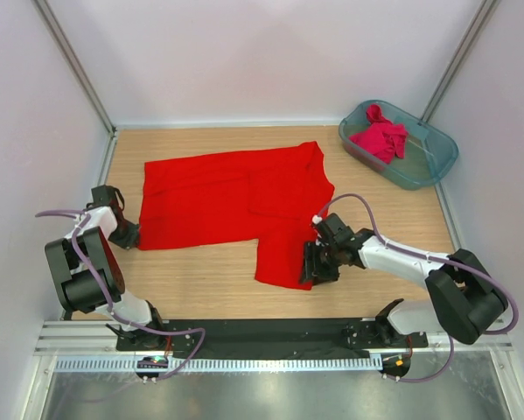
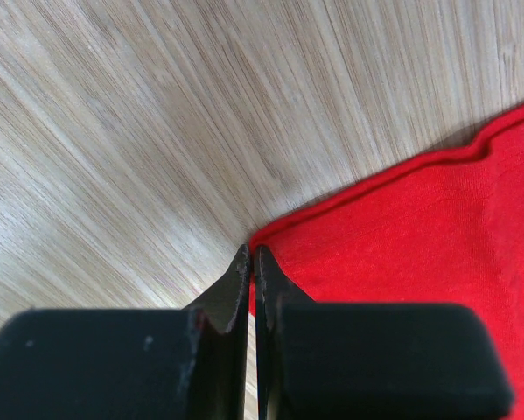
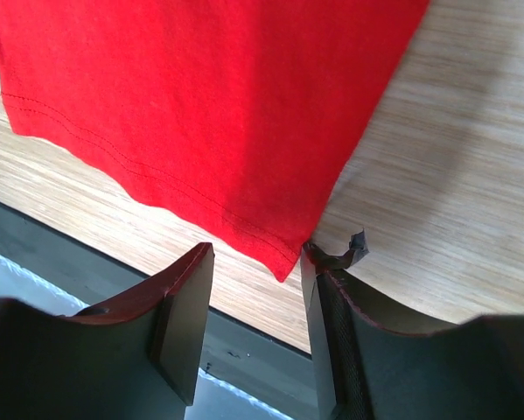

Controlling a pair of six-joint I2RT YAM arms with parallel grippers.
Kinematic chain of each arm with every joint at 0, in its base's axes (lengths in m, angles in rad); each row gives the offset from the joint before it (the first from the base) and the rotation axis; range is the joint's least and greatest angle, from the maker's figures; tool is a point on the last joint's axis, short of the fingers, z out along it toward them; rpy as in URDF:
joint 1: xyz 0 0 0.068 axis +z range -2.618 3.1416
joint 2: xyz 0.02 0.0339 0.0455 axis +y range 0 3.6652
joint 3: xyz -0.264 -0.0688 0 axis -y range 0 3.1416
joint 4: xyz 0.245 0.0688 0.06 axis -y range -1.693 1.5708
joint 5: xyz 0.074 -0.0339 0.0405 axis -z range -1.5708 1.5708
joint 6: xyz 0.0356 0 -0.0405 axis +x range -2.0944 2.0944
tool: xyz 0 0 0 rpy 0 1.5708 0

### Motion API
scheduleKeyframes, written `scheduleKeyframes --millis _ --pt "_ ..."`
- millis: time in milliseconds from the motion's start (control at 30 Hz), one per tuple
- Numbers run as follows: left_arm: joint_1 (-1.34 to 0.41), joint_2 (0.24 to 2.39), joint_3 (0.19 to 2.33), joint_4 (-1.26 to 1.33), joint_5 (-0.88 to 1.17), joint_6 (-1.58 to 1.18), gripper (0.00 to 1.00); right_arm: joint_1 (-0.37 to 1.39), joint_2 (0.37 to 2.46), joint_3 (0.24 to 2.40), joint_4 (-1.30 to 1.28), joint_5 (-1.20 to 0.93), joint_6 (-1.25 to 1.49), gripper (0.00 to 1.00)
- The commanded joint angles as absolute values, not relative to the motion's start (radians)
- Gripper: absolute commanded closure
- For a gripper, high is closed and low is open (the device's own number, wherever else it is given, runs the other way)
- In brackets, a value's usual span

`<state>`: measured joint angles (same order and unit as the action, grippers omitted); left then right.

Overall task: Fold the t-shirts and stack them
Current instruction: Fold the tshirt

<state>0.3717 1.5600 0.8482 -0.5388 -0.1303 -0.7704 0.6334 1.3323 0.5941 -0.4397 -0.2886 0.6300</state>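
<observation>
Left end effector is closed tight at a corner of the red tee; whether cloth is caught is unclear. Right end effector gapes astride a hem corner. The tee lies spread on the surface: light, limp cloth, likely best pinched at corners.

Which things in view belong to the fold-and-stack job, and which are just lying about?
Job:
red t-shirt, spread flat
crimson-pink t-shirt, crumpled in the teal plastic tub
left gripper, shut at the red shirt's corner
right gripper, open at its near hem corner

Just there:
teal plastic tub
wooden table
</observation>
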Motion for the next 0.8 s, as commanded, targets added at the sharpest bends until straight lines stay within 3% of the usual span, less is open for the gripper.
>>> scheduleKeyframes --millis 0,400,633,767 --pt "0.376 1.577 0.819 -0.551 -0.124 -0.742 1.00 0.641 1.310 0.557 -0.479 -0.229 0.663 0.48" --pt "0.376 1.566 0.805 -0.548 -0.126 -0.718 1.00 0.643 1.282 0.571 -0.528 -0.065 0.670 0.52" --pt "0.376 1.568 0.808 -0.548 -0.123 -0.710 1.00 0.641 1.408 0.765 -0.572 0.135 0.542 0.42" --pt "0.374 1.571 0.815 -0.551 -0.121 -0.701 1.00 0.641 1.500 0.839 -0.577 0.132 0.488 0.43"
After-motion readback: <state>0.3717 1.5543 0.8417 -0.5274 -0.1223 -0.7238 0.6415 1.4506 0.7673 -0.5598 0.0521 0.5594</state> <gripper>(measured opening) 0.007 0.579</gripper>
